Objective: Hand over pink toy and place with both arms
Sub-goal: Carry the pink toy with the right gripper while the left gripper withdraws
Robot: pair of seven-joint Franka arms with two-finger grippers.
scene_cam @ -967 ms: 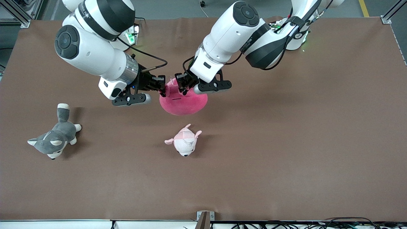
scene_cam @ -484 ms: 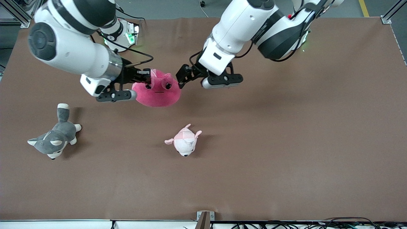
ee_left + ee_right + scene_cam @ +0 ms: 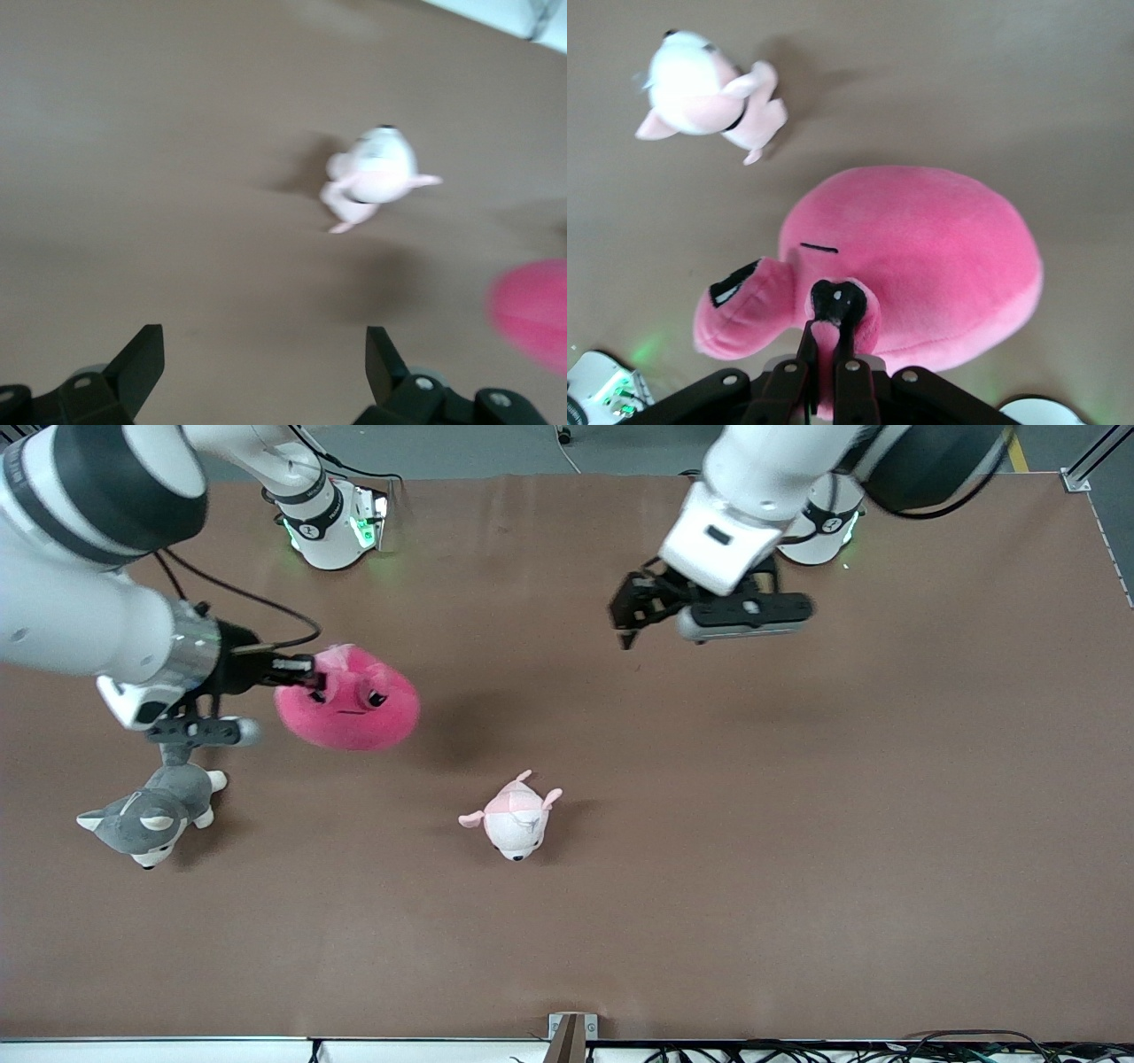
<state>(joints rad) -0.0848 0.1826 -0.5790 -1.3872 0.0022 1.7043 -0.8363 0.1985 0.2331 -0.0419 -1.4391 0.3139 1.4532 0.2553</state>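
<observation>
The pink toy (image 3: 350, 707), a round magenta plush, hangs in the air in my right gripper (image 3: 310, 677), over the table toward the right arm's end. In the right wrist view my right gripper (image 3: 827, 335) is shut on a small flap of the pink toy (image 3: 930, 257) by its dark eye. My left gripper (image 3: 631, 618) is open and empty, over the table near the left arm's base. In the left wrist view my left gripper (image 3: 264, 356) has its jaws wide apart, with the pink toy (image 3: 534, 312) at the picture's edge.
A small pale pink-and-white plush (image 3: 514, 820) lies mid-table, nearer the front camera than the pink toy; it also shows in the wrist views (image 3: 376, 173) (image 3: 709, 93). A grey-and-white husky plush (image 3: 149, 815) lies at the right arm's end, just below my right hand.
My left gripper let go of the pink toy and drew back toward its base. My right gripper carried the toy toward the right arm's end of the table.
</observation>
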